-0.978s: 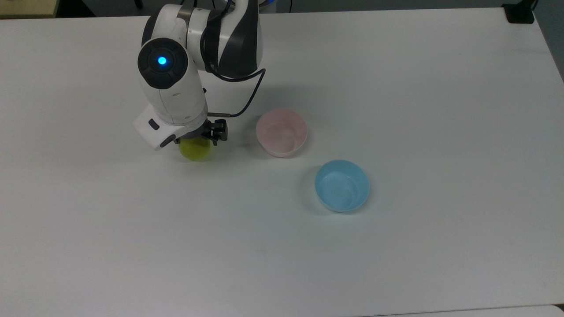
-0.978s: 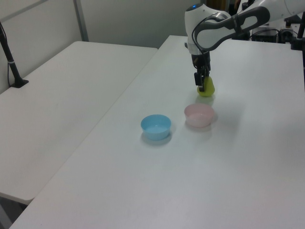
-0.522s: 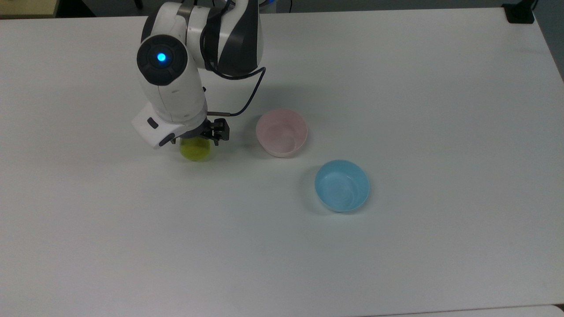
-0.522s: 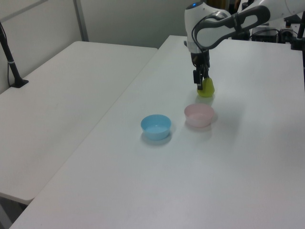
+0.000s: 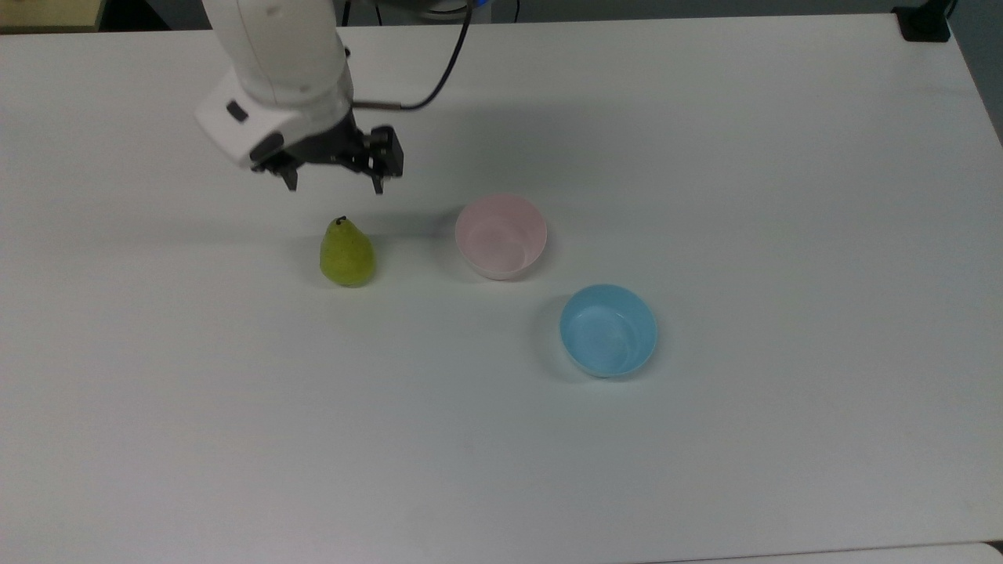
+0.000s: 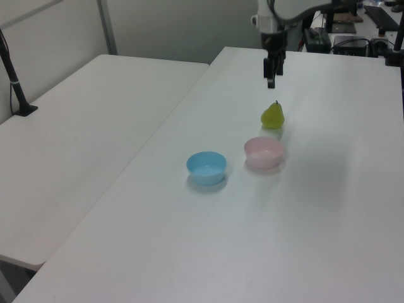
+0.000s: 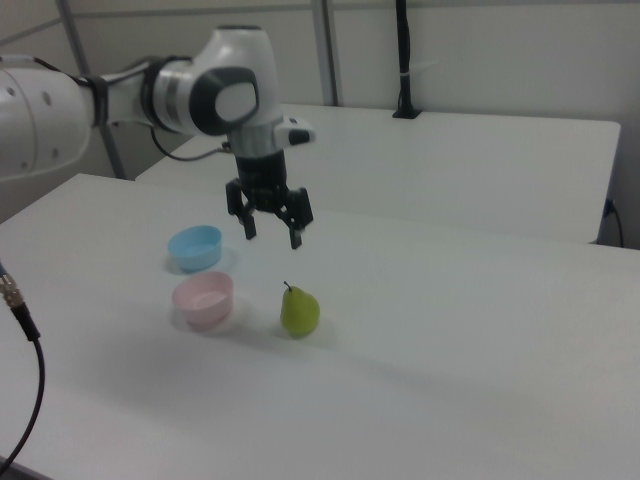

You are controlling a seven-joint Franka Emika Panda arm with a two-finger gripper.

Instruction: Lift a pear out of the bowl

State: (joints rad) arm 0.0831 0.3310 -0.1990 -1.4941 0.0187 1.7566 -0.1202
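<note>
Pear yellow-green with dark stem, one bowl pale pink, other bowl light blue, desk white.

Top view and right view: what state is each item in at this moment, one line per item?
pear: upright on the table, stem up, free of the gripper, outside both bowls.
pink bowl: upright, empty.
blue bowl: upright, empty.
gripper: open, raised above the pear, holding nothing.

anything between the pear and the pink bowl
Nothing: in the top view only bare table lies between the pear and the pink bowl.
</note>
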